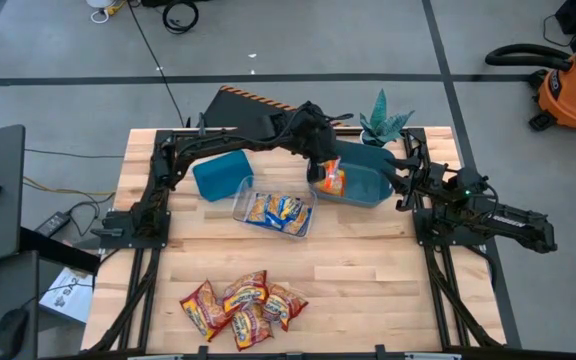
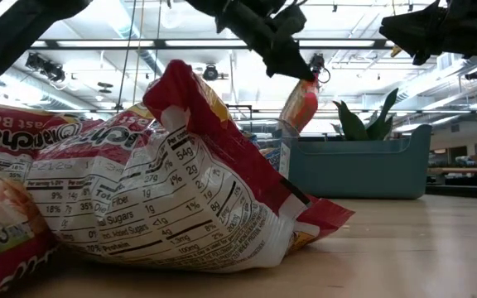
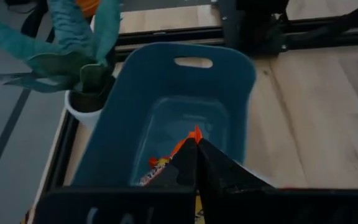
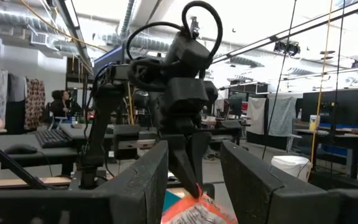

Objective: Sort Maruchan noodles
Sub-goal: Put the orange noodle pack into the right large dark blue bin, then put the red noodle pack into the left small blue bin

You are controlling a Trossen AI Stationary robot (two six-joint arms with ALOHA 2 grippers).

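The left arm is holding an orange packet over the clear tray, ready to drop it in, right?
Not quite. The left gripper does hold an orange packet, jaws shut on it, but it hangs over the right-hand teal bin, not the clear tray. The left wrist view shows the bin directly below the packet.

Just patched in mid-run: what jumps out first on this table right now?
The left gripper hangs over the teal bin at the table's far right, shut on an orange packet dangling above the bin's floor. A pile of red-and-yellow packets lies at the near edge, and a clear tray at mid-table holds blue-and-yellow packets. The right gripper waits open beside the bin.
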